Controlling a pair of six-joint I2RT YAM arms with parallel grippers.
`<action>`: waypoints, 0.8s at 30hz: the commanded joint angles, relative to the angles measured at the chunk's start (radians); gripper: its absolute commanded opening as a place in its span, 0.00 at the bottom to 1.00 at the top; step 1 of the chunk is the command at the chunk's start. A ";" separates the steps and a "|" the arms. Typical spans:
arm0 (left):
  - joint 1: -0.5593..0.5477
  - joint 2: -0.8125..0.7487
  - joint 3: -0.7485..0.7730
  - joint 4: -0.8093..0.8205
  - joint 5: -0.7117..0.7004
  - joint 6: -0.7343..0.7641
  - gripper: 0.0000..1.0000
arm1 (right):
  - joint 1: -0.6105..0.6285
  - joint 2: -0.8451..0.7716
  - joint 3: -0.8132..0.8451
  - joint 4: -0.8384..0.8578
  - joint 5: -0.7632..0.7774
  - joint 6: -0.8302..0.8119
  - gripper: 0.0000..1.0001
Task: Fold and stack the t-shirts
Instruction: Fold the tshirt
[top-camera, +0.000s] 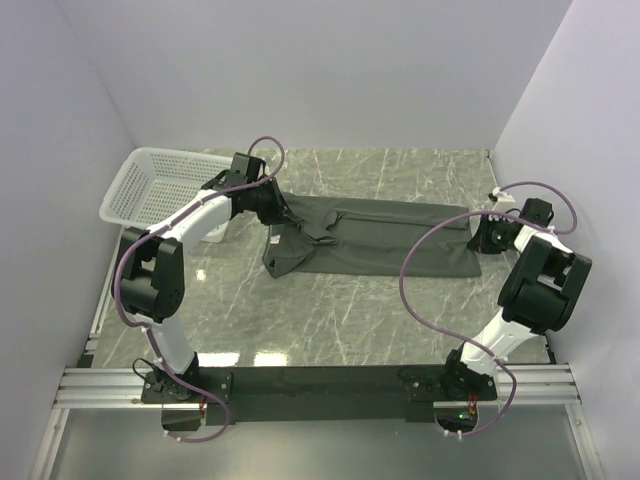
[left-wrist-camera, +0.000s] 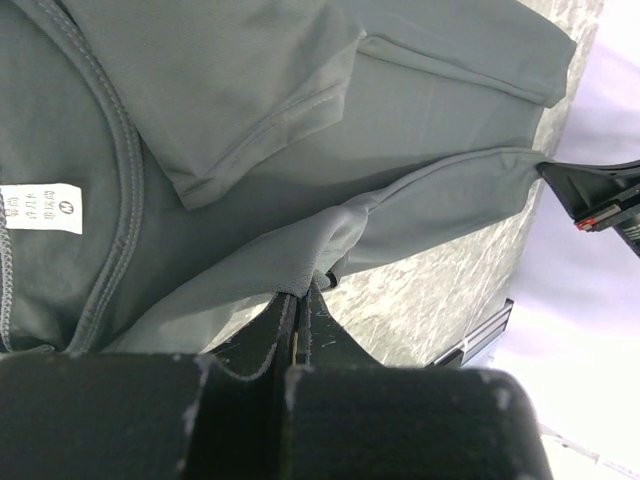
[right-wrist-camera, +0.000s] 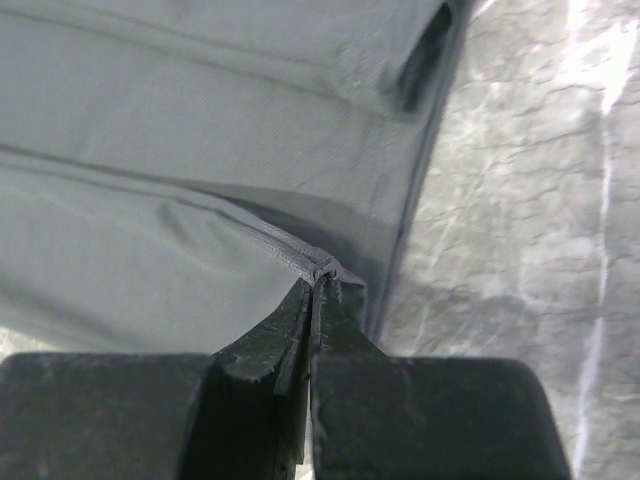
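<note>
A dark grey-green t-shirt (top-camera: 380, 238) lies stretched across the middle of the marble table, its left end bunched and hanging lower. My left gripper (top-camera: 272, 212) is shut on the shirt's left edge; in the left wrist view the fingers (left-wrist-camera: 300, 300) pinch a fold of fabric (left-wrist-camera: 420, 200), with the neck seam and white label (left-wrist-camera: 40, 208) at left. My right gripper (top-camera: 478, 236) is shut on the shirt's right end; in the right wrist view the fingertips (right-wrist-camera: 318, 285) clamp a hemmed corner of the shirt (right-wrist-camera: 200, 130). The cloth is drawn between both grippers.
A white plastic mesh basket (top-camera: 150, 185) stands at the far left, beside the left arm. Bare marble table (top-camera: 340, 320) lies in front of the shirt. White walls close in behind and at both sides. The arms' base rail (top-camera: 320, 385) runs along the near edge.
</note>
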 joint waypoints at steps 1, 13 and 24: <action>0.008 0.002 0.050 0.016 -0.003 0.023 0.01 | 0.004 0.025 0.041 0.039 0.031 0.031 0.00; 0.014 0.008 0.050 0.041 0.001 0.018 0.01 | 0.005 0.060 0.067 0.027 0.065 0.045 0.00; 0.022 0.051 0.090 0.025 -0.011 0.025 0.01 | 0.005 0.068 0.068 0.022 0.066 0.045 0.00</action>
